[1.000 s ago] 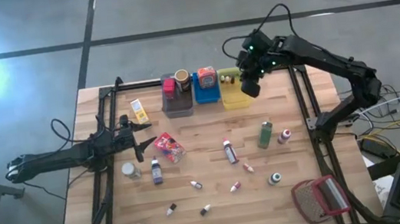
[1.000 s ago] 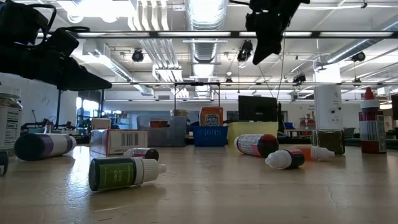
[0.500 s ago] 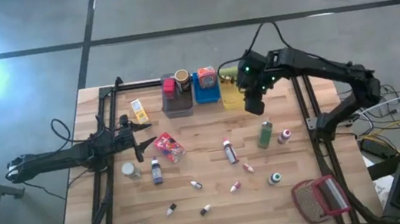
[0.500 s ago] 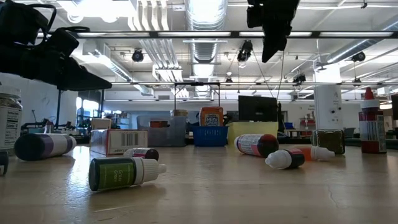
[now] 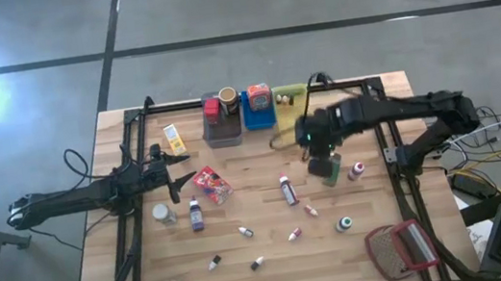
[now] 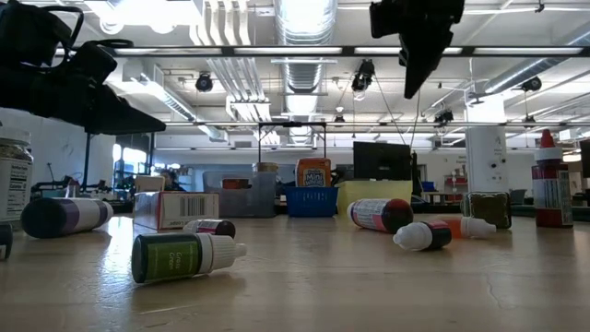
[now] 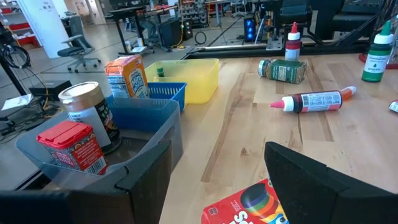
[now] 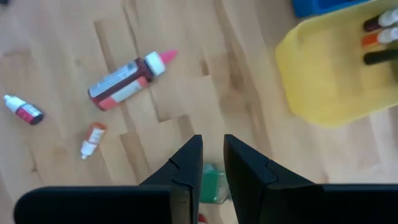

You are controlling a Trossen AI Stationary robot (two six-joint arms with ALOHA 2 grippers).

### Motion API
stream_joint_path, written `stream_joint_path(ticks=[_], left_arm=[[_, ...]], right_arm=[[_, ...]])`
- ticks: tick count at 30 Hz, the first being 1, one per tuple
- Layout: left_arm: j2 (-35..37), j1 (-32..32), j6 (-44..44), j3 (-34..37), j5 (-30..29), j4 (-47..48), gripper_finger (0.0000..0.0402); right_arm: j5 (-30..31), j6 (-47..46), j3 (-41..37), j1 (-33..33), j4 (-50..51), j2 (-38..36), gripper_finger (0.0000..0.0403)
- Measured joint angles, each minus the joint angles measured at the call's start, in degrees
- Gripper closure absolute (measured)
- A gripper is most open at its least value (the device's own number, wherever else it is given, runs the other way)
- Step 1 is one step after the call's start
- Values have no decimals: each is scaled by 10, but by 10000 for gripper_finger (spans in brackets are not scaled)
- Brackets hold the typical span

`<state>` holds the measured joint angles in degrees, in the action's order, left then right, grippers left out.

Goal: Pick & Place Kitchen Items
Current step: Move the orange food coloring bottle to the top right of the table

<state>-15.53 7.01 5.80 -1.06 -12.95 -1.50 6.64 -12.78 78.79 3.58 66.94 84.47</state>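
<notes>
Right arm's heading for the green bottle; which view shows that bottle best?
Left wrist view: the green bottle lies in the open on its side. In the high view the right gripper covers part of it. Right wrist view shows only a green edge; low view a distant end.

**Room around the wooden table**

The wooden table (image 5: 275, 254) is set on a grey concrete floor (image 5: 214, 9) crossed by dark seams. Above it, exposed silver ducts (image 6: 300, 65) and strip lights are seen. Beyond its far edge, a dark monitor (image 6: 381, 160) and a white pillar (image 6: 486, 157) are noted; an office chair (image 7: 78, 50) is parked farther off.
</notes>
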Motion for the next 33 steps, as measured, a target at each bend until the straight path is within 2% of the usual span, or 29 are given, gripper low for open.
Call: stream_joint_path(ticks=[7,16,26,33], left_arm=[[0,0,0,0,0,0,140],[0,0,0,0,0,0,140],[0,0,0,0,0,0,140],[0,0,0,0,0,0,140]], right_arm=[[67,-115,-60,-120,-41,0,314],[134,-237,-168,-258,-191,-1,285],[267,-425,-253,-373,-284,-1,273],[335,-524,-276,-417,-296,-1,292]])
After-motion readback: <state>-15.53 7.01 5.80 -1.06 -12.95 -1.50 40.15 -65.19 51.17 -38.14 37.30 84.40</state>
